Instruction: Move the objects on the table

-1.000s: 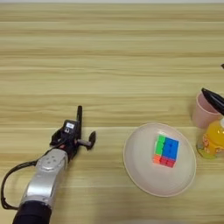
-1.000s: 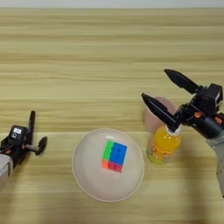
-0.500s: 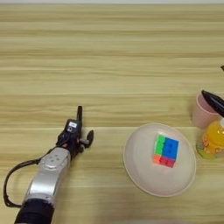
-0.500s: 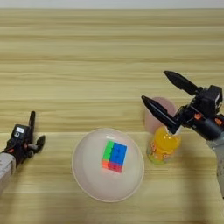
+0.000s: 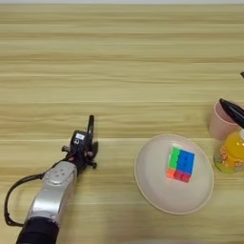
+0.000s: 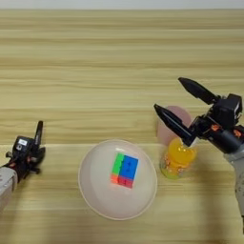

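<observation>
Bottle (image 5: pixel 230 155) of orange juice, in the left eye view, stands at the right edge of the counter (image 5: pixel 119 62), just in front of the pink cup (image 5: pixel 221 125) and beside the plate (image 5: pixel 173 173). One black finger of the right gripper slants across the cup's rim, above the bottle; the rest of that gripper is cut off by the picture's edge. The left gripper (image 5: pixel 88 129) rests low on the counter at lower left, its slim black finger pointing away from the robot; whether it is parted or closed cannot be told. Behind it the silver forearm runs down to the bottom edge, a black cable looping at its side. The plate is round, pale and shallow, and the puzzle cube (image 5: pixel 180 164) lies on it with green, blue and red squares showing.

In the right eye view the right gripper (image 6: pixel 183 112) is spread wide, its two tapered black fingers well apart and grasping nothing. The nearer finger reaches over the bottle's top and hides the cap; whether it touches is unclear. The farther finger hangs past the cup. The arm comes in from the right edge, its wrist black with orange marks. The counter is light wood with horizontal plank grain.
</observation>
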Controlling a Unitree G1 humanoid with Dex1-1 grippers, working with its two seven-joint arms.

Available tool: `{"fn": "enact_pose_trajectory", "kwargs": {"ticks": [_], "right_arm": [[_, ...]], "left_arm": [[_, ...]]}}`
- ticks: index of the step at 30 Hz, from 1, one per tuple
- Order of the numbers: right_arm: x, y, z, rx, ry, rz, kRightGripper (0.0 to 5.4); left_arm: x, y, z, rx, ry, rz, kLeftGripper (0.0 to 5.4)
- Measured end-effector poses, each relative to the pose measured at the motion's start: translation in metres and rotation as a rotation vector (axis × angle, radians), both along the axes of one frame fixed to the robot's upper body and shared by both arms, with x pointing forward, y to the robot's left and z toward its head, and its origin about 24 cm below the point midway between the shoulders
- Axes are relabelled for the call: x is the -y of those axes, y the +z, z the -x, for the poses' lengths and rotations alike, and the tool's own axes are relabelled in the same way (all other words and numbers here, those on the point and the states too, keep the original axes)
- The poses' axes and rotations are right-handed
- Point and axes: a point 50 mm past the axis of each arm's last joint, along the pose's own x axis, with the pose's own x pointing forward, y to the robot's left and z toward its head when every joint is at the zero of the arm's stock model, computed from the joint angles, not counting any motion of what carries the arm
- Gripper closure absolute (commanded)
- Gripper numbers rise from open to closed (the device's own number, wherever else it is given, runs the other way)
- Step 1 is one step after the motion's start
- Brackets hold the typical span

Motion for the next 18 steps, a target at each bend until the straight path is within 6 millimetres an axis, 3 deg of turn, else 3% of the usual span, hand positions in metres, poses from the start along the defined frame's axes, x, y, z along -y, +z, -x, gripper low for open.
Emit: {"fn": "enact_pose_trajectory", "kwargs": {"ticks": [5,18], "right_arm": [[-0.0006,0.0000,0.0001,0.009,-0.002,-0.005,0.00],[-0.0016,-0.0018,-0.0005,0.004,-0.006,-0.002,0.00]], "left_arm": [[0.0003,-0.0001,0.0002,-0.001,-0.005,0.003,4.27],[0.0007,-0.0002,0.0002,0.004,-0.012,0.002,4.31]]}}
